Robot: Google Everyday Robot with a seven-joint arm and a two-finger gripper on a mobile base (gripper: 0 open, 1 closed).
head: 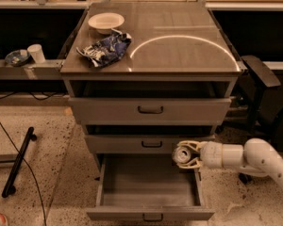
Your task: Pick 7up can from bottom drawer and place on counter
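Note:
The 7up can (181,155), silvery with its pull-tab top facing the camera, lies sideways in my gripper (185,155). The gripper is shut on the can and holds it above the right rear part of the open bottom drawer (151,196), just in front of the middle drawer's face. My white arm (247,158) reaches in from the right. The bottom drawer's tray shows nothing inside. The counter (179,36) is the glossy grey-brown top of the cabinet, well above the gripper.
On the counter's left side sit a white bowl (106,21) and a crumpled blue chip bag (104,49). A white cup (36,53) and a bowl (16,57) stand on the left side shelf. A black bar (19,161) lies on the floor at left. A dark chair (259,79) stands right.

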